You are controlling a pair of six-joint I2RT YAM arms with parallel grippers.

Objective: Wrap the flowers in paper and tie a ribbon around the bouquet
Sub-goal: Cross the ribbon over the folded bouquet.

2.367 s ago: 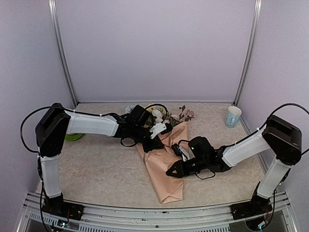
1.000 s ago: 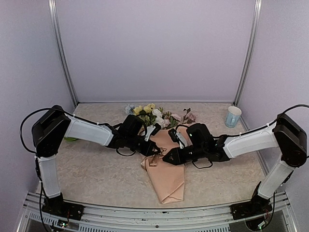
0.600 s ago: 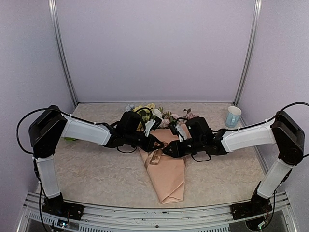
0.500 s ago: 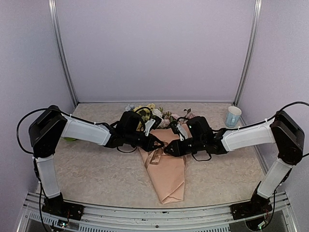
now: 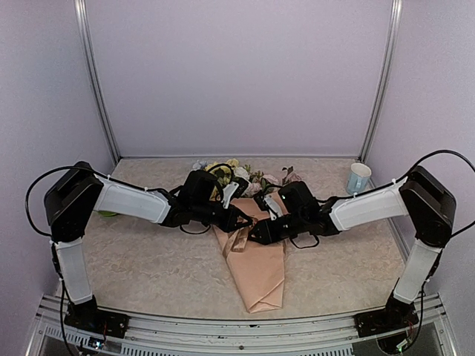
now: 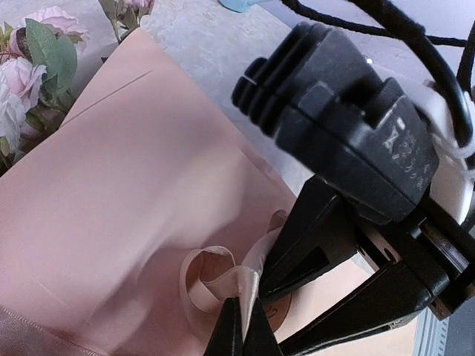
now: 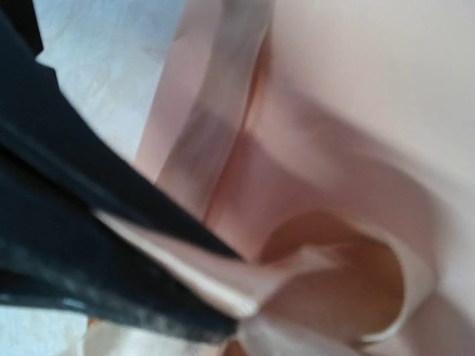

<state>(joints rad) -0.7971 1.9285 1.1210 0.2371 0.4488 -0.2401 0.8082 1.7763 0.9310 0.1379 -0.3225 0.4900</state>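
Observation:
The bouquet lies along the table, its peach paper [image 5: 260, 267] cone pointing toward me and the flowers [image 5: 231, 172] at the far end. A tan ribbon [image 5: 237, 241] loops at the cone's waist. My left gripper [image 5: 242, 218] is shut on a ribbon strand; the left wrist view shows the ribbon [image 6: 211, 278] curling from its pinched tips [image 6: 243, 335]. My right gripper [image 5: 255, 231] faces it, almost touching. In that same view my right gripper [image 6: 271, 315] has its jaws apart over the paper [image 6: 111, 178], beside the loop. The blurred right wrist view shows the ribbon [image 7: 223, 285] between black fingers [image 7: 111, 200].
A pale blue cup [image 5: 358, 178] stands at the back right. Something green [image 5: 110, 213] peeks out behind the left arm. The speckled table [image 5: 148, 259] is walled by lilac panels, with a metal rail along the near edge.
The right gripper has closed in on the bouquet's waist, sliding away from me. The right jaws have widened. The cone lies as before and the ribbon loop has drawn in.

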